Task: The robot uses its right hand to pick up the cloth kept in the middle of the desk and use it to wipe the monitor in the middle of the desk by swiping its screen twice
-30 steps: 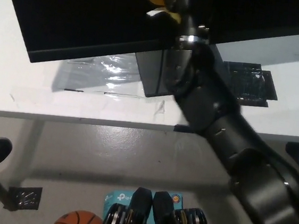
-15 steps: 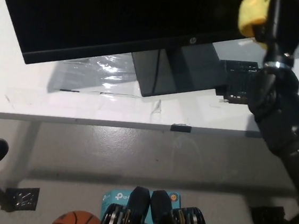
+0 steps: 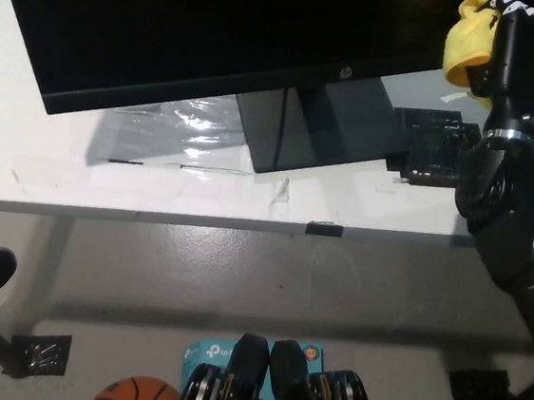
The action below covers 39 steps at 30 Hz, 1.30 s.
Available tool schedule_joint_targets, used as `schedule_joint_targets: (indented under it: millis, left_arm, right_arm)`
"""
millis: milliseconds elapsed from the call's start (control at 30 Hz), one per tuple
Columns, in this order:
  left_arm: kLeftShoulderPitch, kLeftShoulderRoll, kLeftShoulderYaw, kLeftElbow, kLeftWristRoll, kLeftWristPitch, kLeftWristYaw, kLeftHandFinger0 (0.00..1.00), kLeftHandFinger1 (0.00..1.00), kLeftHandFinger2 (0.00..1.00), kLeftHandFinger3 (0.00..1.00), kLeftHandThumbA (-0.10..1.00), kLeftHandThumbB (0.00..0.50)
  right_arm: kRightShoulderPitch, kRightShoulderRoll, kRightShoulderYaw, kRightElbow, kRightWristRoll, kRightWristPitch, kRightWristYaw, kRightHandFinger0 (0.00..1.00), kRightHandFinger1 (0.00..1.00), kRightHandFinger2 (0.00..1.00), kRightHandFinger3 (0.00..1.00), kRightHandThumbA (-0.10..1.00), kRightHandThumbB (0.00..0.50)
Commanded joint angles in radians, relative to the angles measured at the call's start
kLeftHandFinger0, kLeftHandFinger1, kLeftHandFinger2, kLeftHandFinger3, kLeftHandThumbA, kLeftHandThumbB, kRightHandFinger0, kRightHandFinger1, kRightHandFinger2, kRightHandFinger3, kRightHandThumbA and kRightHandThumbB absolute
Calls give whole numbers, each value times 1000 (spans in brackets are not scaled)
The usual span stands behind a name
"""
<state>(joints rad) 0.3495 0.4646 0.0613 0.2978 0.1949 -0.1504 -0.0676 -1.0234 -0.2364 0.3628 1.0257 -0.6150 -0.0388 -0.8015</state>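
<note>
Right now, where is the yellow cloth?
In the head view, the yellow cloth is at the top right, held in the black right hand beside the monitor's right edge.

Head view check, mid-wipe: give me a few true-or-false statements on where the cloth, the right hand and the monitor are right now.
1. The right hand holds a yellow cloth. True.
2. The cloth is up at the right end of the monitor. True.
3. The cloth lies flat on the desk in front of the monitor stand. False: it is off the desk, up in the hand by the screen's right end.
4. The white left hand is pressing on the screen. False: no left hand shows in this view.
5. A basketball is on the floor at the lower left. True.
</note>
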Motion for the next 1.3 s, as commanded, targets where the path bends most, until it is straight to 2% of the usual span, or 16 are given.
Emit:
schedule_joint_targets:
  millis: [0, 100, 133, 233, 400, 433, 467, 500, 567, 700, 733, 867, 967, 1000, 1133, 1267]
  left_arm:
    - [20, 3, -3, -25, 13, -13, 8, 581, 584, 686, 919, 249, 3]
    - [20, 3, 0, -17, 4, -26, 7, 571, 578, 684, 918, 251, 10]
    - [23, 2, 0, -24, 0, -25, 5, 556, 566, 673, 908, 254, 13]
    - [20, 2, 0, -16, 0, -30, 6, 573, 582, 682, 908, 229, 5]
    - [15, 7, -5, 3, 9, -48, 9, 566, 577, 688, 911, 296, 14]
    - [14, 6, -5, 2, 10, -42, 10, 565, 570, 680, 919, 307, 14]
    - [18, 4, -13, -7, 22, -38, 11, 564, 570, 679, 927, 314, 8]
    - [16, 3, -12, -1, 21, -47, 14, 561, 565, 671, 923, 298, 8]
    - [15, 2, -11, -5, 18, -41, 14, 557, 565, 662, 913, 265, 6]
    - [25, 6, -11, -53, 14, 0, -1, 588, 589, 692, 925, 258, 0]
    - [27, 8, -11, -63, 12, 8, -6, 585, 585, 695, 930, 265, 0]
    - [17, 9, -13, -26, 4, -19, -6, 566, 577, 692, 931, 267, 10]
    - [21, 15, -18, -37, 15, -14, -5, 568, 578, 687, 923, 286, 8]
    - [21, 13, -17, -38, 14, -11, -4, 566, 577, 685, 923, 285, 6]
    - [18, 14, -20, -34, 12, -22, -4, 564, 576, 678, 918, 282, 10]
    - [17, 15, -23, -47, 15, 4, -7, 581, 596, 697, 929, 274, 7]
  right_arm:
    - [-69, 9, -7, -39, -10, -5, 15, 0, 0, 186, 253, -100, 29]
    - [-79, 17, -5, -43, -18, 8, 12, 0, 0, 185, 271, -100, 39]
    - [-88, 24, -3, -43, -19, 16, 18, 0, 0, 202, 364, -100, 66]
    - [-108, 42, -2, -64, -22, 43, 42, 0, 0, 201, 416, -100, 82]
    - [-139, 86, -4, -75, -15, 36, 44, 0, 0, 188, 303, -100, 96]
    - [-162, 113, 2, -53, -16, 31, 37, 0, 0, 177, 221, -100, 58]
    - [-166, 119, 8, -43, -22, 21, 29, 0, 0, 179, 175, -100, 73]
    - [-179, 131, 16, -32, -29, 27, 32, 0, 0, 186, 286, -100, 116]
    - [-201, 152, 21, -21, -30, 28, 39, 0, 0, 144, 455, -100, 148]
    - [-246, 196, 41, 7, -44, 0, 13, 0, 0, 70, 354, -100, 142]
    - [-254, 217, 47, -13, -44, 22, 43, 0, 0, 79, 411, -100, 106]
    - [-266, 267, 74, -29, -58, 23, 42, 0, 0, 22, 405, -100, 108]
    - [-265, 291, 85, -52, -60, 41, 67, 0, 0, 0, 358, -100, 92]
    - [-272, 316, 96, -49, -66, 43, 67, 0, 0, 0, 374, -100, 120]
    - [-278, 346, 110, -42, -73, 36, 66, 0, 0, 0, 369, -100, 124]
    - [-283, 378, 131, -34, -77, 24, 75, 0, 0, 0, 308, -100, 80]
